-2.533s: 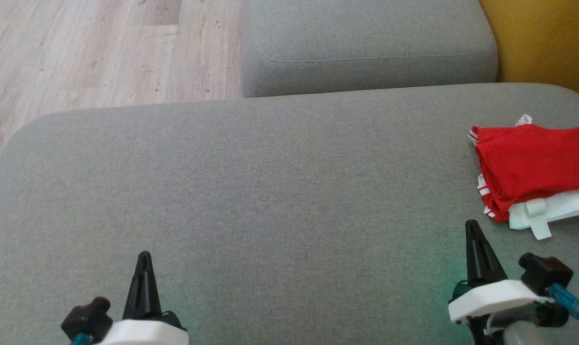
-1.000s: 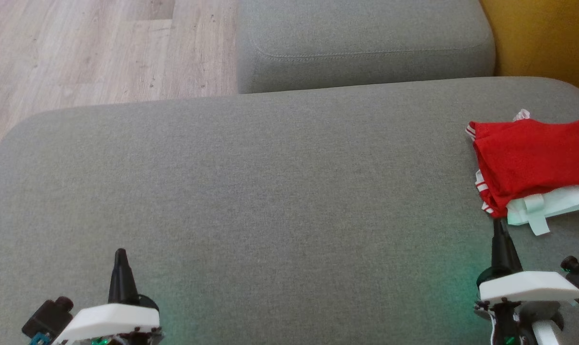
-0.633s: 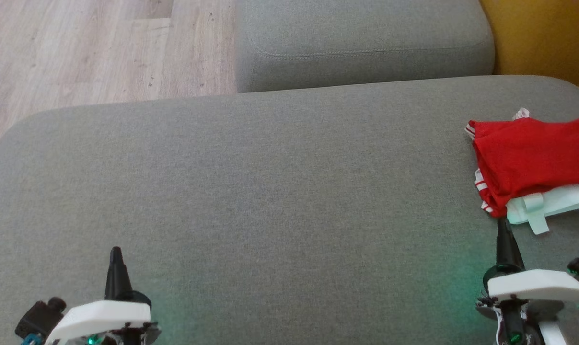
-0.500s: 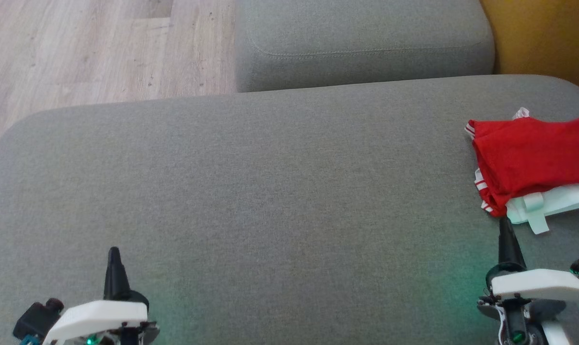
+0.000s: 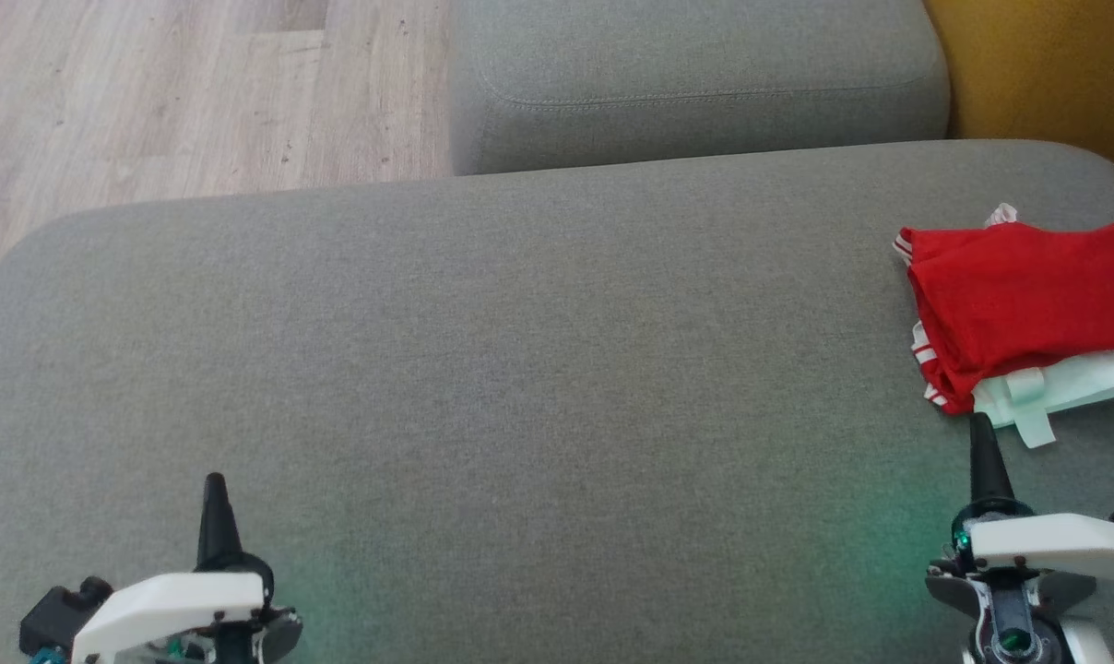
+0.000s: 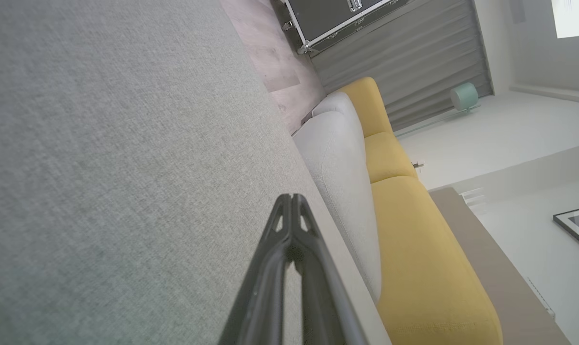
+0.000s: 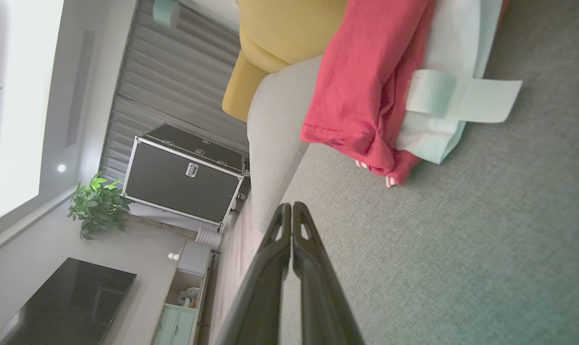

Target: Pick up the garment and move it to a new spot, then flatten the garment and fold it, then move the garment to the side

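A folded red garment (image 5: 1018, 300) with white striped trim lies at the right edge of the grey sofa seat (image 5: 539, 369), on top of a folded pale mint-white cloth (image 5: 1064, 392). The right wrist view has the garment (image 7: 366, 81) just ahead of the fingers. My right gripper (image 5: 978, 422) is shut and empty, its tip just short of the garment's near corner. At the lower left, far from the garment, my left gripper (image 5: 213, 481) is shut with nothing in it. Its two fingers (image 6: 292, 206) meet at the tip in the left wrist view.
A second grey cushion (image 5: 695, 83) lies beyond the seat, with wooden floor (image 5: 170, 92) to its left and a yellow sofa (image 5: 1046, 74) at the far right. A black flight case (image 7: 184, 175) and a potted plant (image 7: 95, 203) stand in the room.
Both grippers have moved only a little and stayed shut. The right one has shifted right, toward the garment's near corner. The garment has not moved.
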Motion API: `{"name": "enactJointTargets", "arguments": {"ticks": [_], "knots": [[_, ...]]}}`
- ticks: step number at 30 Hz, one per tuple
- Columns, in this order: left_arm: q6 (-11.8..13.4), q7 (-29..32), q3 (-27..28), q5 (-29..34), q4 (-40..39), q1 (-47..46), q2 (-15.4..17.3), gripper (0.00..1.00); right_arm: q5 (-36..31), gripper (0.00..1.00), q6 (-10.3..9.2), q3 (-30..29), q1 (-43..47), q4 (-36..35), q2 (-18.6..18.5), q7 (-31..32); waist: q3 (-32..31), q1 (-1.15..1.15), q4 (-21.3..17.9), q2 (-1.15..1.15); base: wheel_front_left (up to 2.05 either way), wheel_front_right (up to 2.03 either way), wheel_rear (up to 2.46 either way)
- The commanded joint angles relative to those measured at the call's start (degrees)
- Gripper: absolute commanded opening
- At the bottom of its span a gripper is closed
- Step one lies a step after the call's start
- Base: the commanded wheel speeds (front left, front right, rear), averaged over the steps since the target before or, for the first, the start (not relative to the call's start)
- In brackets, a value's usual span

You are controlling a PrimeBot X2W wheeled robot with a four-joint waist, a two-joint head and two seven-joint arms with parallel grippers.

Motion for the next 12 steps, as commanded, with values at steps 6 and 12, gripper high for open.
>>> {"name": "enactJointTargets", "arguments": {"ticks": [6, 12], "knots": [[-0.71, 1.37, 2.45, -3.88, -2.42, -3.29, 0.36, 0.0, 4.63, 0.0, 0.15, 0.16, -3.48, -2.72, -0.24, 1.22, 0.11, 0.0, -0.08, 0.0, 0.0, 0.0, 0.0], [-0.83, 2.38, 3.02, -7.2, -2.68, -3.53, 0.39, 0.0, 8.42, 0.0, 0.16, -0.22, -3.58, -3.1, -0.25, 2.22, 0.22, 0.0, -0.16, 0.0, 0.0, 0.0, 0.0]]}}
